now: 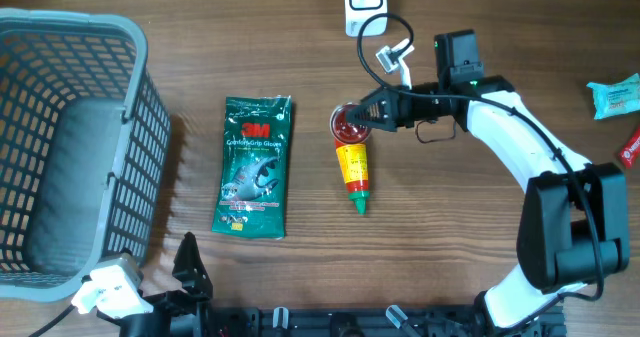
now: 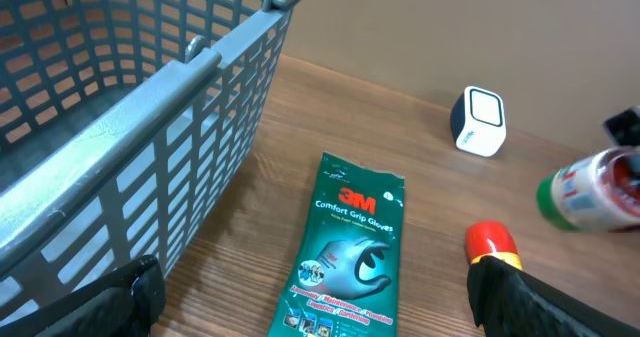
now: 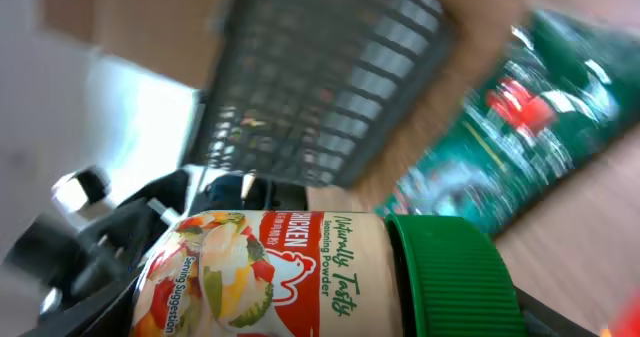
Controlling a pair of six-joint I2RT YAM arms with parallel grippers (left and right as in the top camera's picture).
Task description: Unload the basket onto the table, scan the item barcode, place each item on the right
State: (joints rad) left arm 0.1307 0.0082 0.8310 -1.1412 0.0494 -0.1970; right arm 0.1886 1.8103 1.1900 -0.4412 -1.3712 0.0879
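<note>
Overhead has the right gripper (image 1: 357, 117) closed around the chicken seasoning bottle (image 1: 348, 127) at mid-table. The white scanner (image 1: 365, 2) stands beyond it at the far edge. A yellow squeeze bottle (image 1: 353, 169) lies on the wood just near of the seasoning bottle. On my right wrist feed the front label and green cap fill the frame and I find no barcode, so I judge it sits on a side turned away from that camera. To do this step well I would keep a firm hold, since a round bottle can twist in the jaws. I would carry it to the far side until it is close to the scanner without touching, roll the wrist slowly until the code faces the scanner window, then hold steady. The left gripper (image 2: 318, 277) is parked at the near edge with its jaws spread wide and nothing between them. The 3M Comfort Grip Gloves pack (image 1: 255, 167) lies flat, left of the bottles. The grey basket (image 1: 150, 127) stands at the far left, and I see nothing lying in it.
</note>
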